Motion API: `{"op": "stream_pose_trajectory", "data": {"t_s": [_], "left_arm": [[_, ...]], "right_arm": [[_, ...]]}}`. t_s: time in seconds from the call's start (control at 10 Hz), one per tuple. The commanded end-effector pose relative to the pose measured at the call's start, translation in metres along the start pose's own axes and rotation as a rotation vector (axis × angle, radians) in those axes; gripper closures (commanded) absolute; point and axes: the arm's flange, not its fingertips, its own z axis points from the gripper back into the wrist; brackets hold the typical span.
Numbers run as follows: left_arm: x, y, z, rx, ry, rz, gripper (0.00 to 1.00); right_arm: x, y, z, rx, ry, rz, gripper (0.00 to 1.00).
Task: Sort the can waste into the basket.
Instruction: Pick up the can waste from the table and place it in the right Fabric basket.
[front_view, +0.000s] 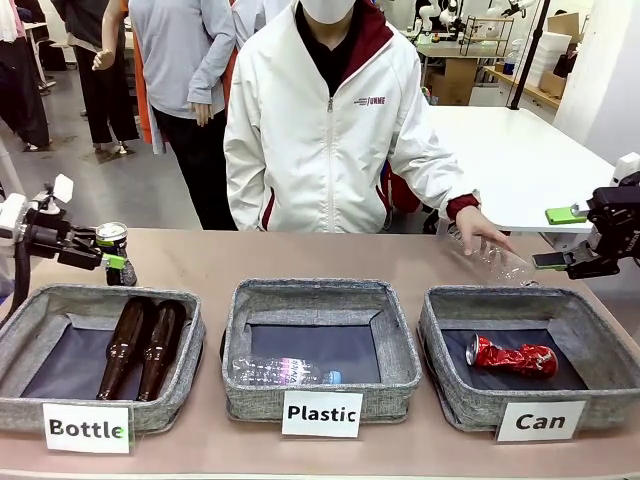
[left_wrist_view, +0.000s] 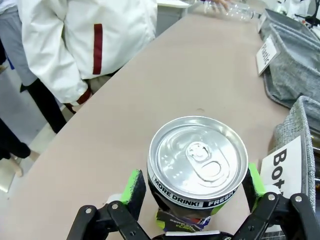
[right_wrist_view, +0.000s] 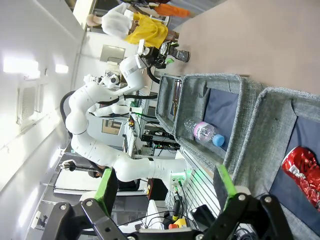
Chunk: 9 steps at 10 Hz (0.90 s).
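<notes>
The left gripper (left_wrist_view: 193, 184) has its jaws spread wide around the black can (left_wrist_view: 199, 160), with a green pad (left_wrist_view: 132, 187) just beside each flank. I cannot tell whether either pad touches it. That can stands upright near the left edge of the desk (front_view: 300, 265), just behind the Bottle basket (front_view: 185, 390). The red can (front_view: 511, 356), crushed, lies on its side on the dark floor of the Can basket (front_view: 470, 400), at the desk's front right corner. The right gripper (front_view: 558, 238) hangs with its jaws apart and nothing between them, above the desk's right edge. A person's hand (front_view: 480, 228) rests on a clear plastic bottle (front_view: 505, 266) lying just behind the Can basket.
</notes>
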Motion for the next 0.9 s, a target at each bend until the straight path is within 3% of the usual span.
{"op": "stream_pose_trajectory", "data": {"t_s": [0.0, 0.1, 0.2, 0.3, 0.4, 0.6, 0.7, 0.8], "left_arm": [[-0.0023, 0.0047, -0.0022, -0.017, -0.067, -0.017, 0.00], [-0.0022, 0.0046, -0.0030, -0.015, -0.068, -0.015, 0.00], [-0.0016, 0.0055, -0.0036, -0.018, -0.069, -0.020, 0.58], [-0.0019, 0.0057, -0.0041, -0.010, -0.069, -0.022, 0.60], [-0.0026, 0.0052, -0.0047, -0.008, -0.068, -0.023, 1.00], [-0.0021, 0.0061, -0.0056, -0.002, -0.079, -0.029, 1.00], [-0.0015, 0.0058, -0.0053, 0.004, -0.082, -0.033, 0.87], [-0.0012, 0.0045, -0.0043, 0.010, -0.087, -0.037, 0.96]], "right_arm": [[-0.0003, -0.0007, 0.0032, 0.001, 0.014, 0.023, 0.00], [-0.0003, -0.0007, 0.0032, 0.001, 0.014, 0.023, 0.00], [-0.0003, -0.0007, 0.0032, 0.001, 0.014, 0.023, 0.00], [-0.0003, -0.0007, 0.0032, 0.001, 0.014, 0.023, 0.00], [-0.0003, -0.0007, 0.0032, 0.001, 0.014, 0.023, 0.00], [-0.0003, -0.0007, 0.0032, 0.001, 0.014, 0.023, 0.00], [-0.0003, -0.0007, 0.0032, 0.001, 0.014, 0.023, 0.00], [-0.0003, -0.0007, 0.0032, 0.001, 0.014, 0.023, 0.00]]}}
